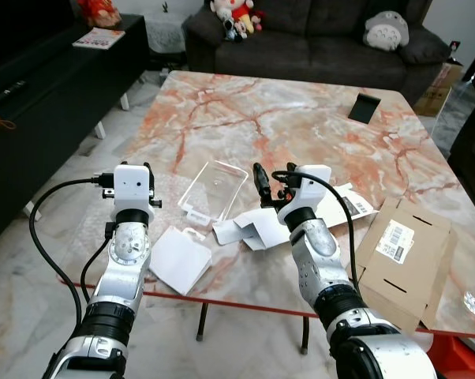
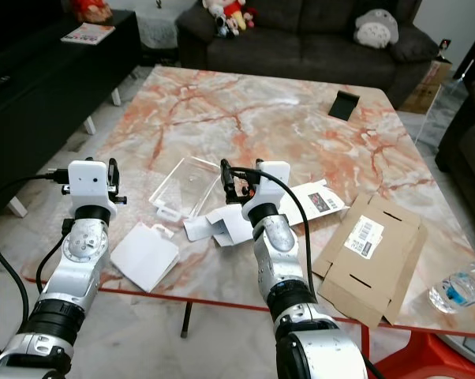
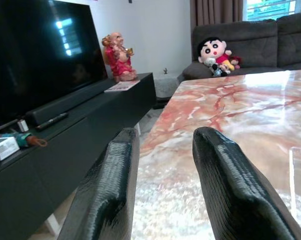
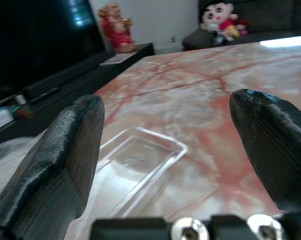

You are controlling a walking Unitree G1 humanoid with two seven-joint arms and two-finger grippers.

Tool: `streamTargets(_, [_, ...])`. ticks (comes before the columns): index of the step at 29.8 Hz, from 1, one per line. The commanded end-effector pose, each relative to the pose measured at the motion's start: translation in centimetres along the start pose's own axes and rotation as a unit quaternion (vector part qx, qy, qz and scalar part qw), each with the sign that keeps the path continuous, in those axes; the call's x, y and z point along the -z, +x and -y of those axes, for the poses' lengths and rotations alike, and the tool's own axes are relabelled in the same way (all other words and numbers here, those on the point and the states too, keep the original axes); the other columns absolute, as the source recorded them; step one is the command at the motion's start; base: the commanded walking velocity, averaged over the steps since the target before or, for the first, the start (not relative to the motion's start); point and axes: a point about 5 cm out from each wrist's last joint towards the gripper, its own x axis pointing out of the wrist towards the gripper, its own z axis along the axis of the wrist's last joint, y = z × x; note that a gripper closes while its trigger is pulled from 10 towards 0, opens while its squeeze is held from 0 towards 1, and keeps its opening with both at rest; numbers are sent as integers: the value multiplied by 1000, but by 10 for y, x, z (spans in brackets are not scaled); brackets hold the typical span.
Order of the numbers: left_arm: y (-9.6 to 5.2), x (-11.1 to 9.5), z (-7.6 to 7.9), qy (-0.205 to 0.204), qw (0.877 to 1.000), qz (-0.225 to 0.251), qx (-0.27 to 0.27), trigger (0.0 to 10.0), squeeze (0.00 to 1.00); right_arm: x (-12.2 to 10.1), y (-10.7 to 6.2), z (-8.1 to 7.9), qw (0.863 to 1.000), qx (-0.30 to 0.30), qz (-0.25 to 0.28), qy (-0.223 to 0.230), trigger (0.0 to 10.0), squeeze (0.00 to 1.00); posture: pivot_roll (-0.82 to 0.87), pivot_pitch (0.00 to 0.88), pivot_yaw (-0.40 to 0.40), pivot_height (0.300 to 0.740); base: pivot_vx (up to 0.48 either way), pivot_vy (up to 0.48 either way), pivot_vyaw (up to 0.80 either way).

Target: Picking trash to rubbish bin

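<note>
lying just beyond the right tool [image 4: 170, 150], wide open and empty, is a clear plastic tray [image 4: 135, 165].

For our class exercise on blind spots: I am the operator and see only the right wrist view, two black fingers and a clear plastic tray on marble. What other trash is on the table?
Observer: White crumpled paper lies just below the right claw, beside the clear tray.
Operator: Anything further to the right?
Observer: A flattened cardboard box with a label lies at the table's right edge.
Operator: And near the left arm?
Observer: A white paper bag lies at the table's near edge, right of the left claw.
Operator: Is the left claw open?
Observer: Yes, its fingers stand apart with nothing between them.
</note>
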Motion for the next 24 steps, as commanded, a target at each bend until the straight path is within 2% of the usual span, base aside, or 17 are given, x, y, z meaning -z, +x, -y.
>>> streamTargets(1, [0, 5, 0, 15, 1000, -13, 4, 10000, 0, -3, 1, -1, 1000, -18, -1, 0, 10000, 0, 105, 94, -75, 740, 0, 0, 0])
streamTargets(3, [0, 5, 1, 17, 1000, -15, 7, 10000, 0, -2, 1, -3, 999, -37, -7, 4, 10000, 0, 105, 94, -75, 740, 0, 0, 0])
streamTargets(4, [1, 5, 0, 23, 1000, -17, 9, 10000, 0, 0, 0, -8, 997, -70, -16, 15, 10000, 0, 97, 102, -73, 740, 0, 0, 0])
streamTargets(8, [3, 5, -2, 25, 999, -20, 7, 10000, 0, 5, -4, -18, 990, -134, -30, 25, 10000, 0, 95, 105, -72, 740, 0, 0, 0])
streamTargets(11, [4, 5, -2, 25, 999, -20, 8, 10000, 0, 5, -5, -19, 988, -147, -33, 29, 10000, 0, 95, 105, -72, 740, 0, 0, 0])
streamTargets(14, [4, 5, -1, 26, 999, -21, 10, 10000, 0, 4, -6, -20, 986, -165, -36, 3, 10000, 0, 90, 104, -73, 740, 0, 0, 0])
streamTargets(16, [4, 6, 0, 27, 999, -24, 14, 10000, 0, 5, -7, -21, 983, -177, -44, 4, 10000, 0, 91, 104, -75, 740, 0, 0, 0])
streamTargets(18, [3, 8, 0, 29, 999, -29, 18, 10000, 0, 9, -11, -24, 971, -228, -75, -8, 10000, 0, 91, 105, -75, 740, 0, 0, 0])
streamTargets(20, [3, 8, -1, 28, 999, -30, 16, 10000, 0, 13, -18, -22, 958, -265, -103, -43, 10000, 0, 95, 109, -85, 740, 0, 0, 0])
streamTargets(24, [2, 9, -3, 30, 999, -31, 14, 10000, 0, 9, -19, -14, 959, -262, -101, -35, 10000, 0, 94, 106, -89, 740, 0, 0, 0])
